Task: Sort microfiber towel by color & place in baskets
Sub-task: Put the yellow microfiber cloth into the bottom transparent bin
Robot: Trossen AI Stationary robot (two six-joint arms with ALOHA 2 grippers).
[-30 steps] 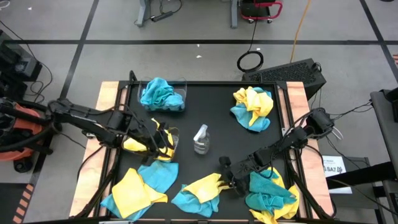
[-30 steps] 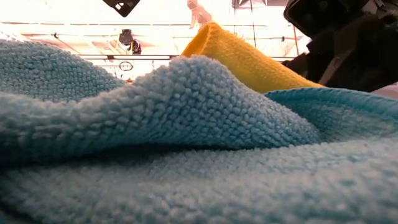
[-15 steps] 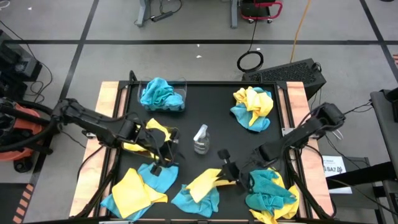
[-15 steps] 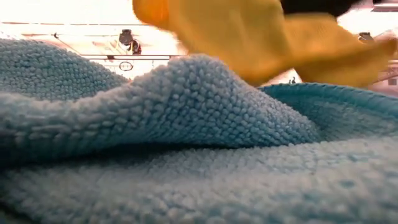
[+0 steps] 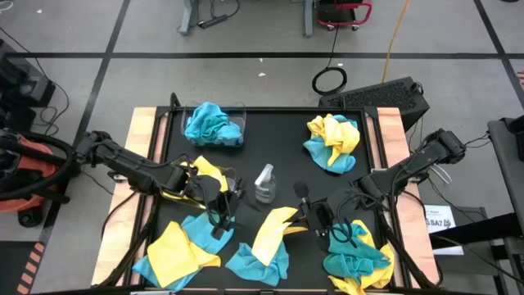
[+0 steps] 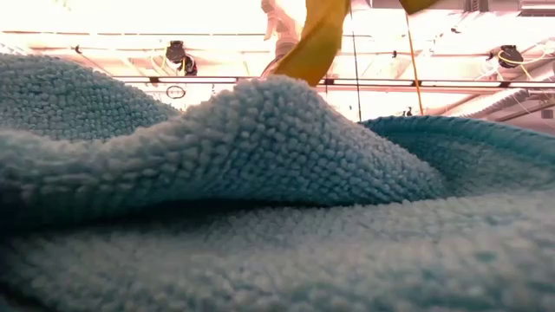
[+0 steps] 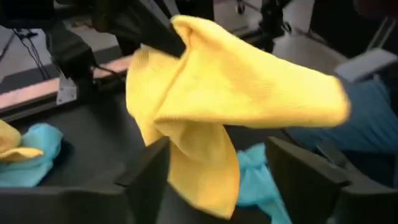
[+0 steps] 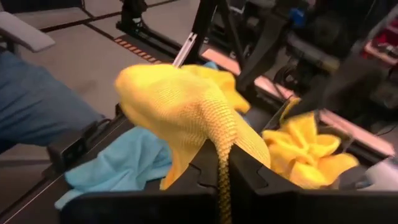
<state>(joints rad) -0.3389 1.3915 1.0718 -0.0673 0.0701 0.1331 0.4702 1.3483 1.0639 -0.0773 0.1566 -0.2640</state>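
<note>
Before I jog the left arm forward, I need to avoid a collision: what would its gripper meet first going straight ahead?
Probably the yellow towel hanging from the right gripper; it fills the space ahead of the open left gripper, though depth is uncertain.

Overhead lighting is even on the high view; ceiling glare washes out the low view; wrist views show motion blur.

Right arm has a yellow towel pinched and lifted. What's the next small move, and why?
Probably carry the yellow towel left toward the basket with yellow cloths. The right gripper is shut on it, its tail draping over a teal towel. The left gripper waits open beside that basket, so lifting clear first seems wise.
</note>
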